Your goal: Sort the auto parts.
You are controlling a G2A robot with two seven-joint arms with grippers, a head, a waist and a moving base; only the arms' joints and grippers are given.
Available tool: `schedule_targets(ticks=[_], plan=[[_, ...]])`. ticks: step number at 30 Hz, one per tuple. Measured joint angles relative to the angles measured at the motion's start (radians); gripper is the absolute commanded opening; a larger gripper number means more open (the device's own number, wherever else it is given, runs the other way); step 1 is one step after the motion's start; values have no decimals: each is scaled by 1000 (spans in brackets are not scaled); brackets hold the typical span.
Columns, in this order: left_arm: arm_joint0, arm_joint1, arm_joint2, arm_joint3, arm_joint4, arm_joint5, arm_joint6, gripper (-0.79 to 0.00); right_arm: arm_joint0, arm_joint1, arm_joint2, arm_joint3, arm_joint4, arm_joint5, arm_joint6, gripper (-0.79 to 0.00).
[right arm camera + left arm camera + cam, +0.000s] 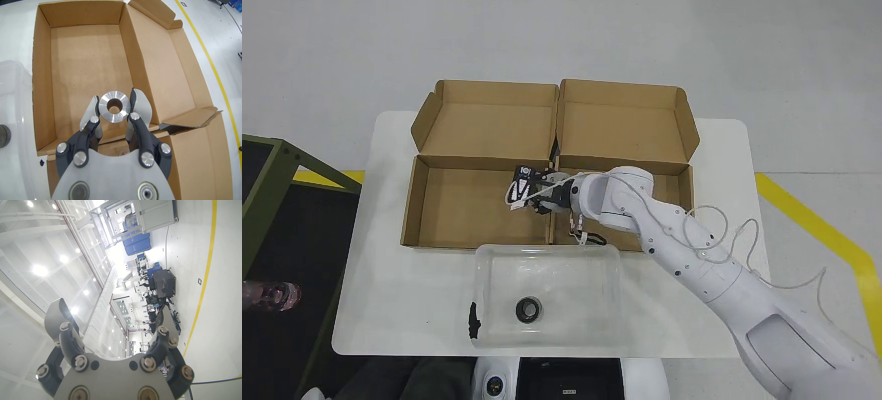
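Right pincer is clamped on a silver metal ring, with one pad on each side of the outer wall and the bore facing the wrist camera. In the top view it sits at the centre of the frame, over the right end of the left cardboard box, close to the wall next to the right cardboard box. The ring is held clear of the box floor. Just below the boxes in that frame, a clear plastic bin stands on the white table with a dark ring inside. Left pincer has its fingers spread with nothing between them, and it points out into the hall.

The silver ring looks like solid machined metal: stiff, probably heavy for its bulk, and smooth enough to slip. A grip across the outer wall seems sound. It wants a firm squeeze and should be let go low, not dropped, so it does not bounce or roll on the cardboard.
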Motion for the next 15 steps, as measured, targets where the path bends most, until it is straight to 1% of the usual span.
schedule_targets(ticks=[8, 15], plan=[[0, 0, 0, 0, 0, 0, 0, 0, 47, -42, -42, 94, -2, -11, -9, -785], [0, 0, 0, 0, 0, 0, 0, 0, 80, -79, -78, 146, -17, -14, -1, -785]])
